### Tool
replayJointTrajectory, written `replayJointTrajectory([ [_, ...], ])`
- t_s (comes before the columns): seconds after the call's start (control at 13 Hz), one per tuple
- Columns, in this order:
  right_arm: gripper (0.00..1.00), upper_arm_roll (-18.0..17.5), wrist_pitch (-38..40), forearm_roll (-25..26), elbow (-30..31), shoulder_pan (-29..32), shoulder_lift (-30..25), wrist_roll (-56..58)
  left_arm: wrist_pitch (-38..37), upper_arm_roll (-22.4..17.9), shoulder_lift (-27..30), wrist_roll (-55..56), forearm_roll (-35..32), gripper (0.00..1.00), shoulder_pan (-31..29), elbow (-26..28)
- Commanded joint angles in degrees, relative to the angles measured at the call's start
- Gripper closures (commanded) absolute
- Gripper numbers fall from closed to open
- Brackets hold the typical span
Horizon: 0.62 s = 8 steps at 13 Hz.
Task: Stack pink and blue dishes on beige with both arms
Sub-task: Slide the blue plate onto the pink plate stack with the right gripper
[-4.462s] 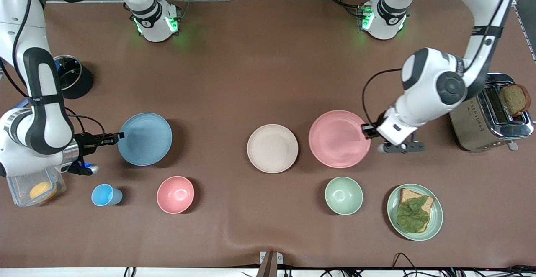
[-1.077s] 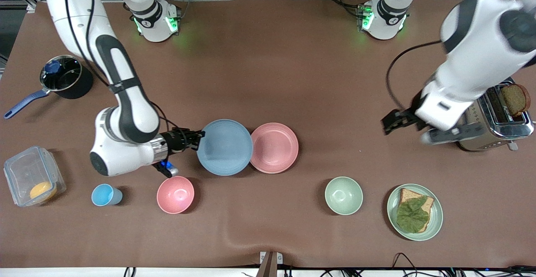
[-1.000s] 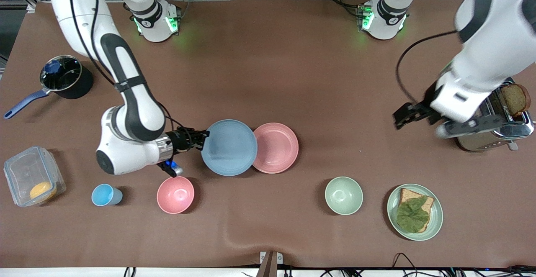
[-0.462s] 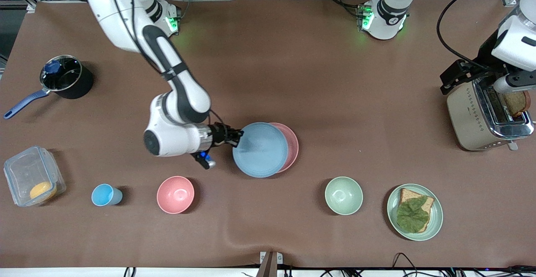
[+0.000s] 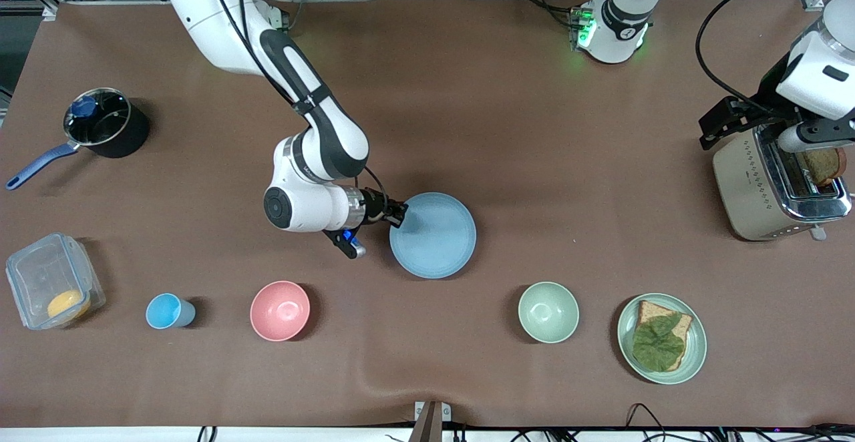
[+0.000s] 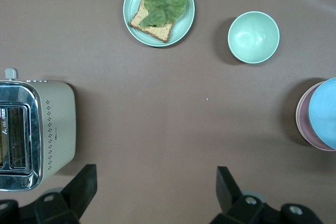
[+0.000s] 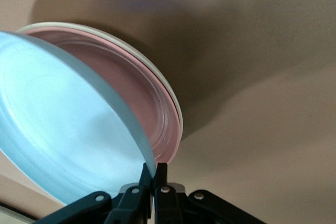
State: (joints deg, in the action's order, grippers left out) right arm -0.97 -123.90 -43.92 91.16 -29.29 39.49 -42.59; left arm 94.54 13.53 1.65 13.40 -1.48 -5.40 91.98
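The light blue plate point(image 5: 433, 235) sits tilted over the stack at mid table. My right gripper point(image 5: 399, 215) is shut on its rim at the side toward the right arm's end. In the right wrist view that gripper point(image 7: 155, 170) pinches the blue plate point(image 7: 58, 140) above the pink plate point(image 7: 142, 103), which rests in the beige plate point(image 7: 100, 28). From the front both lower plates are hidden. My left gripper point(image 5: 711, 128) hangs open and empty beside the toaster; its own view point(image 6: 156, 192) shows the blue plate point(image 6: 325, 111) over the pink plate point(image 6: 303, 124).
A toaster point(image 5: 761, 181) with bread stands at the left arm's end. A green bowl point(image 5: 548, 312) and a green plate point(image 5: 700, 345) with bread lie nearer the camera. A pink bowl point(image 5: 280, 310), blue cup point(image 5: 167, 311), clear container point(image 5: 50, 288) and pot point(image 5: 105, 125) occupy the right arm's end.
My right arm has carried the blue plate toward the left arm's end until it covers the pink plate. My left gripper let go of the pink plate and drew back to the toaster.
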Motion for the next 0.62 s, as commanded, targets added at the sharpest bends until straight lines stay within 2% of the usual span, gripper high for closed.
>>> replayJointTrajectory([
  [0.0, 0.40, 0.4, -2.4, -1.3, 2.7, -1.2, -1.0, -2.1, -0.7, -0.6, 0.1, -0.7, -0.2, 0.00, 0.6, 0.0],
  [0.08, 0.00, 0.4, -3.2, -1.3, 2.7, -1.6, -1.0, -4.8, -0.7, -0.7, 0.1, -0.7, -0.2, 0.00, 0.6, 0.0],
  [0.54, 0.00, 0.7, -2.8, -0.6, 2.8, -1.0, -2.2, -4.7, -0.7, -0.6, 0.0, -0.3, -0.2, 0.00, 0.6, 0.0],
])
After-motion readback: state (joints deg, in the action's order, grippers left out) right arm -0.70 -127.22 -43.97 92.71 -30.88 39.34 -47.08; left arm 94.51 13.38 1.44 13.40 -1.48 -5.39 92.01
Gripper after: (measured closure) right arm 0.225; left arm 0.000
